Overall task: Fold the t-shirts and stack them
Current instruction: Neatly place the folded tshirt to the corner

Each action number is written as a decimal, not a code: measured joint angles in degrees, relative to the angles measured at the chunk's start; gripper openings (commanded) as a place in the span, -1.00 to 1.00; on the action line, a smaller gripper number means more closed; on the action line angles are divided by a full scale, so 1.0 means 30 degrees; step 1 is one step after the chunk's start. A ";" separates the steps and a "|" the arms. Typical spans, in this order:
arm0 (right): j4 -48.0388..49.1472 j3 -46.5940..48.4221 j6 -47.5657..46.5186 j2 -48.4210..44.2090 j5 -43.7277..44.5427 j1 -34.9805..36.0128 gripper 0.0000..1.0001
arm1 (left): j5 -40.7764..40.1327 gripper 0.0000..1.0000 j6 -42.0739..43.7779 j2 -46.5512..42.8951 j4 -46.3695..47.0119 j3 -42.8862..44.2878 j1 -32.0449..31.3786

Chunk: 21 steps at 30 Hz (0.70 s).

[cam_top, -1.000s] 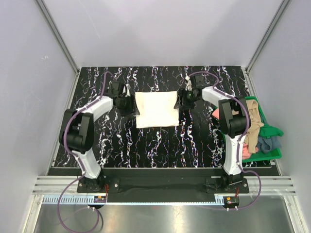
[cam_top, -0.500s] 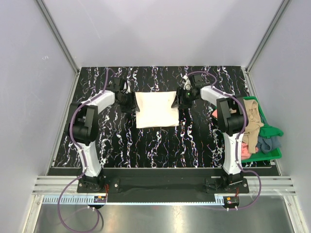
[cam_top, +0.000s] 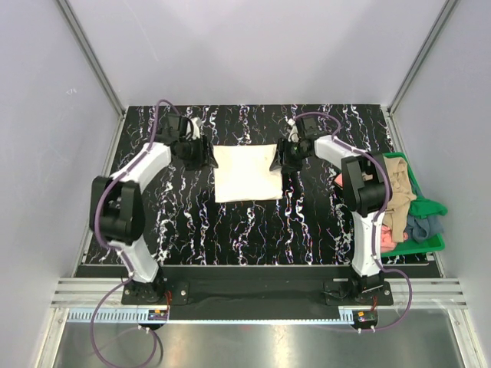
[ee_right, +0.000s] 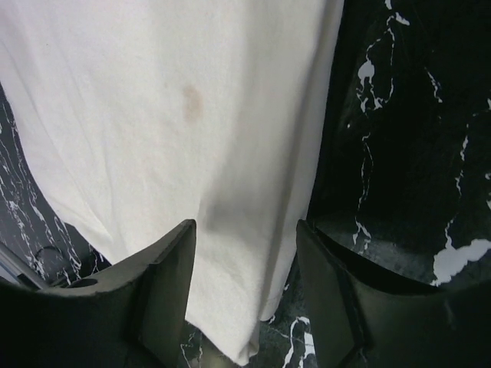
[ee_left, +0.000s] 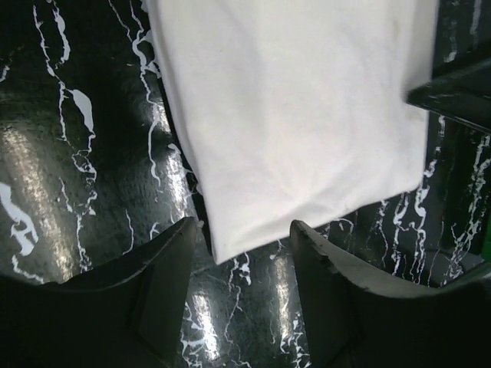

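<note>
A cream t-shirt (cam_top: 245, 174), folded into a rectangle, lies flat on the black marbled table. My left gripper (cam_top: 201, 153) hangs open by the shirt's far left corner. In the left wrist view the cream t-shirt (ee_left: 299, 115) ends in a corner that lies between the tips of the left gripper (ee_left: 242, 249), and nothing is pinched. My right gripper (cam_top: 282, 159) is open over the shirt's right edge. In the right wrist view the cream t-shirt (ee_right: 176, 115) runs flat under the right gripper (ee_right: 245, 257). Tan (cam_top: 397, 192), salmon-pink (cam_top: 387, 239) and grey-blue (cam_top: 424, 226) t-shirts are heaped at the right.
A green bin (cam_top: 430, 244) at the table's right edge holds the heaped shirts, and some cloth hangs over its rim. Pale walls and metal posts close in the table (cam_top: 192, 222) on three sides. A finger of the right gripper (ee_left: 453, 92) shows in the left wrist view.
The left arm has swung so its gripper sits further back, at the shirt's far left corner. The right gripper has barely moved. The cream shirt has not moved.
</note>
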 measured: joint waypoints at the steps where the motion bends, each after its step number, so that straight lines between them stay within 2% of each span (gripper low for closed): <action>1: -0.0226 0.0000 0.0124 -0.0160 0.0073 -0.0007 0.31 | 0.0117 0.13 -0.0197 0.0699 0.0364 0.0000 0.0029; 6: -0.1056 -0.0160 0.0350 -0.1880 0.1151 -0.0007 0.37 | 0.0561 0.11 -0.0714 0.4153 0.1268 0.0007 0.0131; 12: -0.1311 -0.0648 0.0459 -0.5202 0.1887 0.0000 0.36 | 0.0648 -0.01 -0.1056 0.4947 0.1894 0.0044 0.0124; 15: -0.1137 -0.0889 0.0670 -0.6207 0.1923 0.0000 0.36 | 0.0590 -0.18 -0.1275 0.5238 0.2208 0.0219 0.0124; 18: -0.0772 -0.1428 0.1042 -0.6550 0.1909 0.0000 0.37 | 0.0670 -0.56 -0.1647 0.6047 0.2317 0.0801 0.0131; 19: -0.0692 -0.1588 0.1158 -0.6557 0.1887 0.0000 0.36 | 0.0685 -0.77 -0.1749 0.6266 0.2339 0.1035 0.0131; 21: -0.0670 -0.1974 0.1348 -0.6550 0.1836 0.0000 0.36 | 0.0641 -0.94 -0.1872 0.6630 0.2353 0.1508 0.0131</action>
